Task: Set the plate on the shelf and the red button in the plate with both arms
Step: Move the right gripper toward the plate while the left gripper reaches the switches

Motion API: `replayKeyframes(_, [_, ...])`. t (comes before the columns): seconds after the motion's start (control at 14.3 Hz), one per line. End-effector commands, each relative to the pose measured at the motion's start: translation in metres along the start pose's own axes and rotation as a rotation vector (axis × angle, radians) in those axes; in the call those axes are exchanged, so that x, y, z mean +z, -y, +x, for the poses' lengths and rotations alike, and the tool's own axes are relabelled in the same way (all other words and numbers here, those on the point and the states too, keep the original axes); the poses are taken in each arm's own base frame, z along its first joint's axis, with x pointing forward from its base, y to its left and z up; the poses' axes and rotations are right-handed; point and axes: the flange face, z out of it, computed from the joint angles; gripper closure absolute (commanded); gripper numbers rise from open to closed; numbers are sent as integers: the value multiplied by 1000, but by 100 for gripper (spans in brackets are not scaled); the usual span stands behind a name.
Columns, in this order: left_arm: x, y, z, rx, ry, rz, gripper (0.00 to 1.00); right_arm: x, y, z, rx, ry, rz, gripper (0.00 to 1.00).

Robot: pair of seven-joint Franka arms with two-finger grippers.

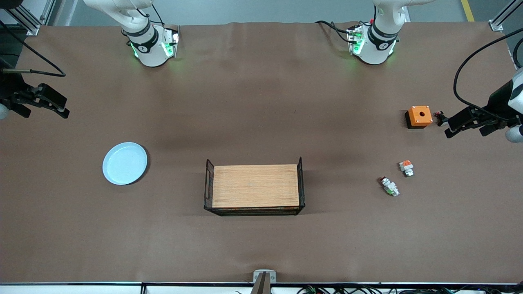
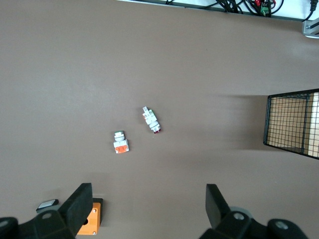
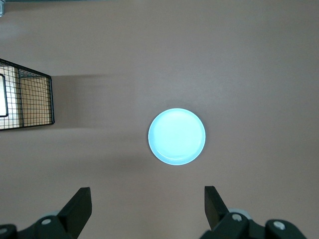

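Plainly, both pairs of fingers are spread wide and nothing is held. The left gripper [image 1: 443, 126] is held up beside the orange box [image 1: 419, 116], toward the left arm's end from the wooden tray [image 1: 256, 186]; the red button [image 1: 389, 186] lies nearer the front camera than that box, its long axis slanted. The right gripper [image 1: 65, 112] waits over bare table, with the plate [image 1: 124, 163] toward the right arm's end from the tray and nearest that arm.

Brown table cover [image 1: 261, 102] (grey floor [image 1: 253, 10] above)

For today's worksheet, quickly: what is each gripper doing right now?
Left gripper: jaws open, holding nothing, up beside the orange box.
Right gripper: jaws open, holding nothing, above bare table.
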Motion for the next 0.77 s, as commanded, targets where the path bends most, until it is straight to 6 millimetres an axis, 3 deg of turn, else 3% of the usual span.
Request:
replayKeyframes(0.0, [-4,0,2,-9,-14,-9,0,-4,-3,-3,8,-2,-1,0])
replayKeyframes(0.35, [-5,4,2,-20,-16,-17,0,0,-6,-2,11,6,-2,0])
replayKeyframes(0.7, [58,1,19,-10,84,-8,0,40,-53,-3,18,78,-7,0])
